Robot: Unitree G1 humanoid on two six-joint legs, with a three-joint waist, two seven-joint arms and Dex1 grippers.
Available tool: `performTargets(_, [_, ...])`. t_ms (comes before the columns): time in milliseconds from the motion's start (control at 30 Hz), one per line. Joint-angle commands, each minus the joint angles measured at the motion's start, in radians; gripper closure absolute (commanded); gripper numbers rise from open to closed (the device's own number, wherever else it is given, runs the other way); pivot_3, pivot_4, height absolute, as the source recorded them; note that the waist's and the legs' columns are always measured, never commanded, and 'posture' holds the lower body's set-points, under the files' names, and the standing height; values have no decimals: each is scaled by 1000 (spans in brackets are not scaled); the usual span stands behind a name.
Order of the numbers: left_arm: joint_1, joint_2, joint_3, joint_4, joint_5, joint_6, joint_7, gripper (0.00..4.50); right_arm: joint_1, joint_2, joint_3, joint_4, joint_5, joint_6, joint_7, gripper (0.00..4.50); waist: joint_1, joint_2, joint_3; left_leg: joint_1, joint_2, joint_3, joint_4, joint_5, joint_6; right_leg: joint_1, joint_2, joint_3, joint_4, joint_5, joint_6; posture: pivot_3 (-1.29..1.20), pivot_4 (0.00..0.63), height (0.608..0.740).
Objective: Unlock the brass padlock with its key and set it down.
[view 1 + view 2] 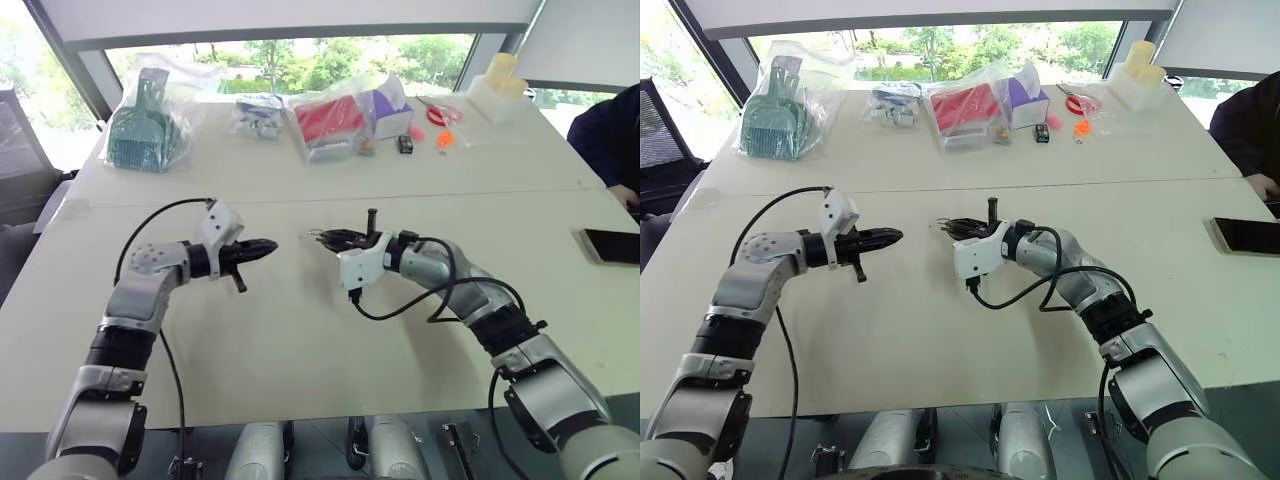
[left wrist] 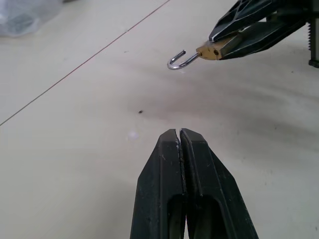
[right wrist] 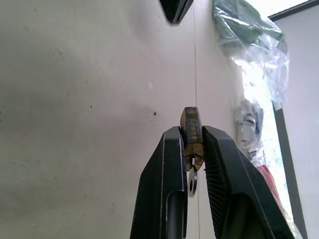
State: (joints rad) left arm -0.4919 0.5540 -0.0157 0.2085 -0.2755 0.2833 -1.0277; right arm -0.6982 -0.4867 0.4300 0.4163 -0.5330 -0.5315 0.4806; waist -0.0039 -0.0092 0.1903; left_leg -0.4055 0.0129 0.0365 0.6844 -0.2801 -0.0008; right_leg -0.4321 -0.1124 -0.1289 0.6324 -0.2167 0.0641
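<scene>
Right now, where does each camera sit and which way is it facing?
Head stereo pair: looks forward and down over the pale table; both arms show, left hand and right hand.
Left wrist: looks along its own shut black fingers toward the right hand gripping the small brass padlock, shackle open.
Right wrist: looks along its fingers clamping the padlock, thin silvery key in it.
Shared: both wrist views show the padlock.
</scene>
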Motion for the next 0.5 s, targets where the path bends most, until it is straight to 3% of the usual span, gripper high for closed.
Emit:
performTargets(33, [30,12,42,-105,-40,33,30,4419,-31,13,22,63,-29,-57,-44,4174,-1,0,0,0,0,0,0,0,0,0,0,0,0,0,0,0,150,740])
performTargets(67, [43,13,48,-129,-46,45,39,4419,-31,14,23,71,-30,-68,-49,4174,-3,0,0,0,0,0,0,0,0,0,0,1,0,0,0,0,150,740])
performTargets(167, [82,16,68,-200,-68,84,69,4500,-31,17,27,85,-30,-83,-52,3032,-8,0,0,0,0,0,0,0,0,0,0,2,0,0,0,0,150,740])
performTargets(367, [173,10,109,-336,-130,170,140,4500,13,-25,25,-3,22,-63,66,10,-9,0,0,3,1,-1,-1,0,0,1,0,3,0,0,0,0,150,740])
performTargets(500, [220,27,125,-412,-168,211,152,4500,69,-100,-31,-180,163,66,238,10,-1,0,0,4,1,-2,-1,0,0,2,0,4,0,0,0,0,150,740])
